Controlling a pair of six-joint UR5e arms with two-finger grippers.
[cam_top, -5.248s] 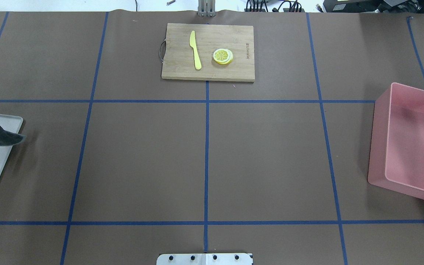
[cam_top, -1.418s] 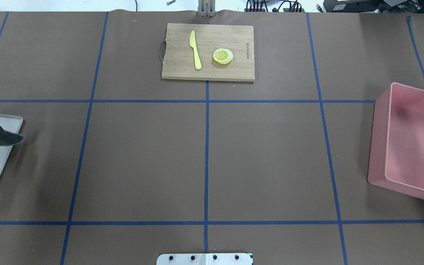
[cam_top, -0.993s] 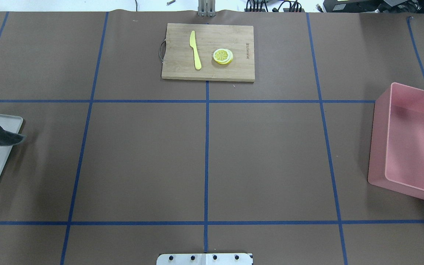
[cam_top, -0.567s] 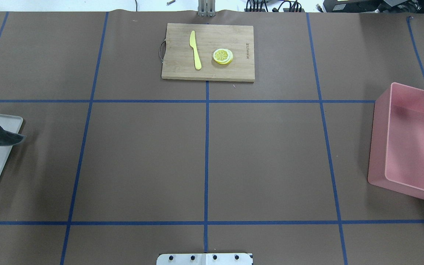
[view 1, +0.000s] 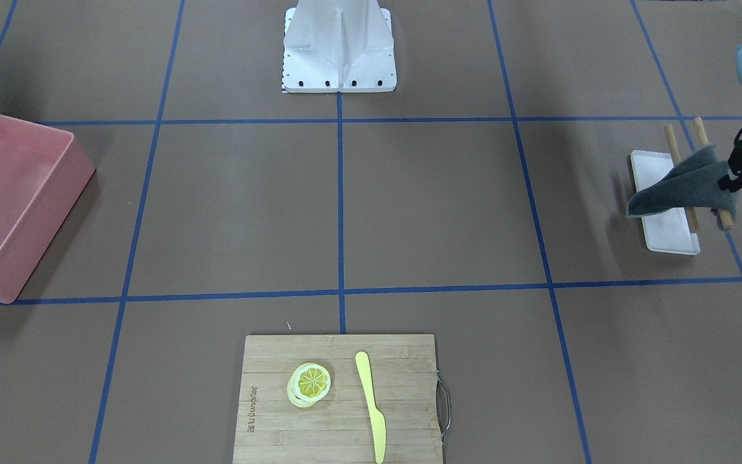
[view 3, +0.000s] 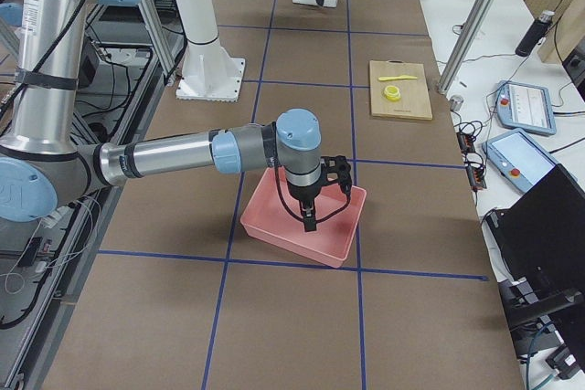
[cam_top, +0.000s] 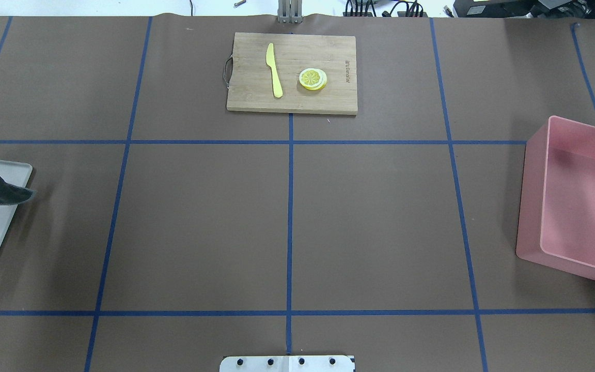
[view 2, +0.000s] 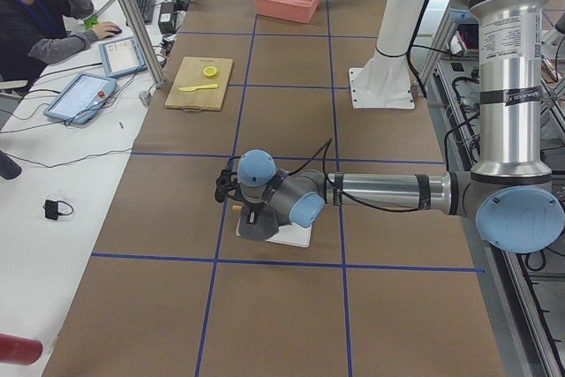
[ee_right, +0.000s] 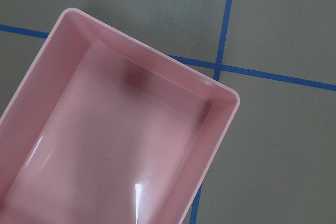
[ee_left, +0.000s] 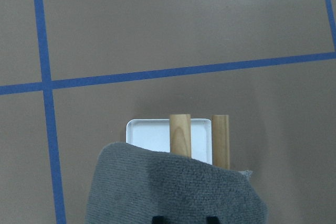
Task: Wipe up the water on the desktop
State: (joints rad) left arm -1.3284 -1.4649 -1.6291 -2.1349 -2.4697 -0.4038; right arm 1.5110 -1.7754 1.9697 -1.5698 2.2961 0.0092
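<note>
At the left edge, the left gripper (view 1: 726,183) is closing on a grey knitted cloth (view 1: 677,190) above a white rectangular tray (view 1: 667,232) and two wooden rods (view 1: 671,138). The matte brown, blue-taped desktop (cam_top: 199,222) lies under everything. Far centre, a bamboo cutting board (cam_top: 339,98) carries a yellow plastic knife (cam_top: 275,72) and a lemon slice (cam_top: 312,79). At right, the right gripper (view 3: 309,223) hangs over a pink plastic bin (cam_top: 530,206); I cannot tell how its fingers stand.

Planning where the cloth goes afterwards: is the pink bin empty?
Empty: the pink bin shows only a bare glossy floor in overhead and right wrist views; the left pincer is still closing on the cloth.
</note>
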